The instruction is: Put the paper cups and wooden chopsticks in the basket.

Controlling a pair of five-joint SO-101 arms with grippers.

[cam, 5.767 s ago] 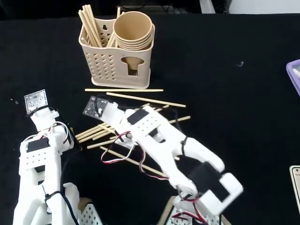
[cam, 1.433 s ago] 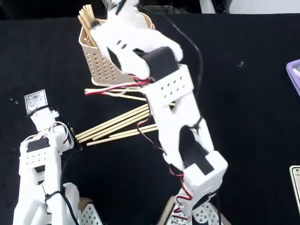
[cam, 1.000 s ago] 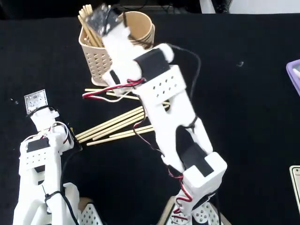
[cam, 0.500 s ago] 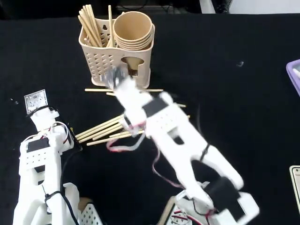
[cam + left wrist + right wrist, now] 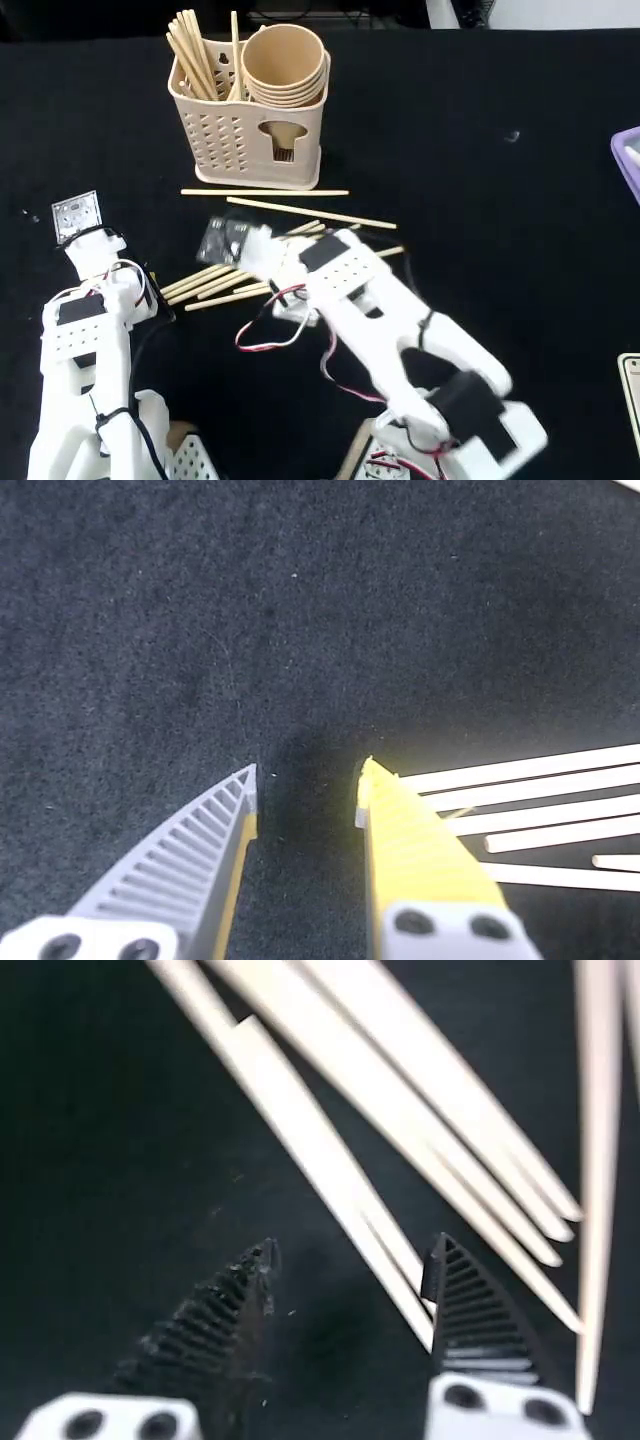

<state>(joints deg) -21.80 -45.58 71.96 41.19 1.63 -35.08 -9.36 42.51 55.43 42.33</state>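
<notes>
A black table point(image 5: 520, 300) is spread across nearly the whole scene, and its surface is shown close up as a dark, finely speckled covering. At the right edge, in the far half, the rounded corner of a purple container point(image 5: 626, 160) is seen resting on the table, most of it cut off. Nearer along the same right edge, well apart from it, a sliver of a pale card point(image 5: 632, 385) with a dark border is laid flat. A small pale speck point(image 5: 512, 136) is found on the bare covering right of centre. Beyond the far edge, at the right, a white surface point(image 5: 560, 12) is glimpsed.
</notes>
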